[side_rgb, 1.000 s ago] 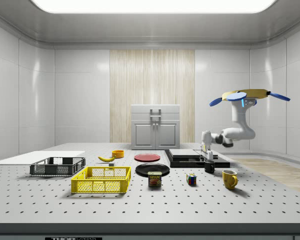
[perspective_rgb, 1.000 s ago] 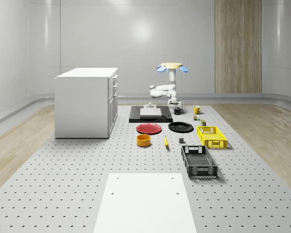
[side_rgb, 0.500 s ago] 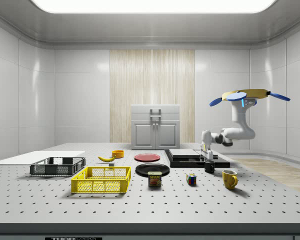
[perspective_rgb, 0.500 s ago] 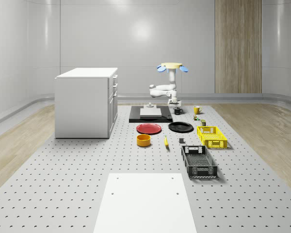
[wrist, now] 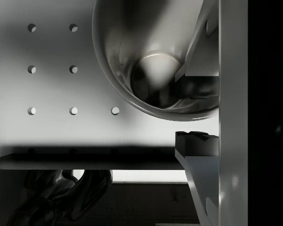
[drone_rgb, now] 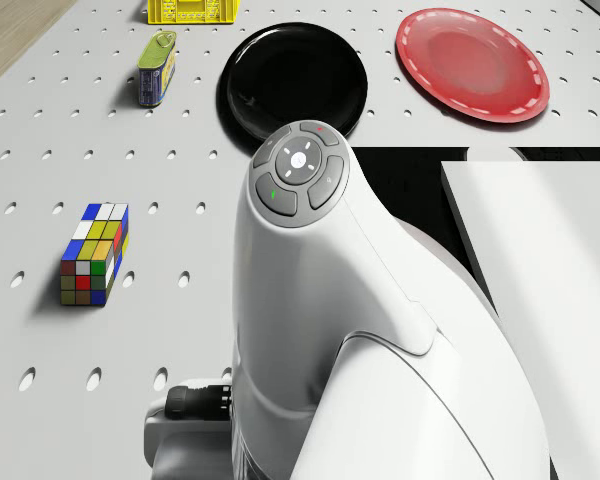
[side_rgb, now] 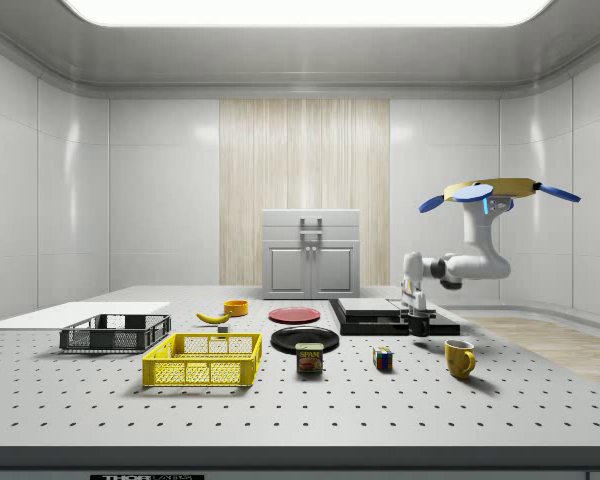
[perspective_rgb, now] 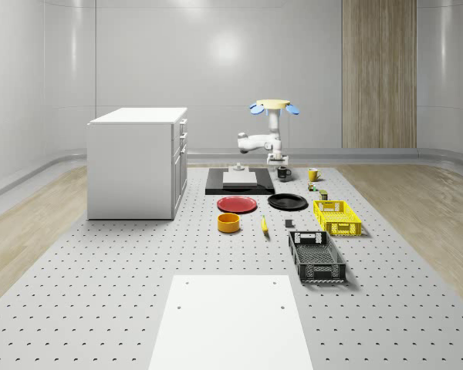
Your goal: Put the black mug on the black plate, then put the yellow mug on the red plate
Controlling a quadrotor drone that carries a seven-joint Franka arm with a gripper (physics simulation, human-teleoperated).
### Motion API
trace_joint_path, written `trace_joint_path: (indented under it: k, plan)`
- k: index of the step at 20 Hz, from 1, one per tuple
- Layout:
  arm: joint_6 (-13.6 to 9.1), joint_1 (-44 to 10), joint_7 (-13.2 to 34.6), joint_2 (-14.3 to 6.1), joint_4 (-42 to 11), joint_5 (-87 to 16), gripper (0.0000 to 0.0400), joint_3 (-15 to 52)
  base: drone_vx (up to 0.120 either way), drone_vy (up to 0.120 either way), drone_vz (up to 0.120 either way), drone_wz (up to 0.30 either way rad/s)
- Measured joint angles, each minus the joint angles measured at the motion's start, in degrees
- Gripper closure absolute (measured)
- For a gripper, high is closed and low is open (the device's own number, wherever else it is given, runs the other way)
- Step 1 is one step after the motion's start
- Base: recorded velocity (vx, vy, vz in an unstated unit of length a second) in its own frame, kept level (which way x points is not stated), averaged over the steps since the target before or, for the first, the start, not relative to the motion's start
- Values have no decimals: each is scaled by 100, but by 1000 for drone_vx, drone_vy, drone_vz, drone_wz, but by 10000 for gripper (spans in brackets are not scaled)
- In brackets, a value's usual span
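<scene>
- The claw [side_rgb: 418, 322] grips the black mug [side_rgb: 420, 326] by its rim, one finger [wrist: 198, 49] inside the cup and the other outside, with the mug clear of the table [side_rgb: 380, 410].
- Just beside the claw lies the black slab [side_rgb: 380, 318], with a rubik's cube [side_rgb: 382, 358] and the yellow mug [side_rgb: 459, 357] near it.
- Farther from the claw sit the black plate [perspective_rgb: 287, 202] and then the red plate [perspective_rgb: 237, 204].
- Above and behind the claw, the drone [side_rgb: 495, 190] hovers past the table's far end.
</scene>
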Motion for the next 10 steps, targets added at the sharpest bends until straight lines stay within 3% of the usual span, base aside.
trace_joint_path:
  k: [6, 10]
  plan:
    - [38, -63, 46, -136, 19, 388, 300, 368, 0, 0, -113, 0]
    - [115, -75, 54, -243, 25, 513, 300, 470, 0, 0, 20, 0]
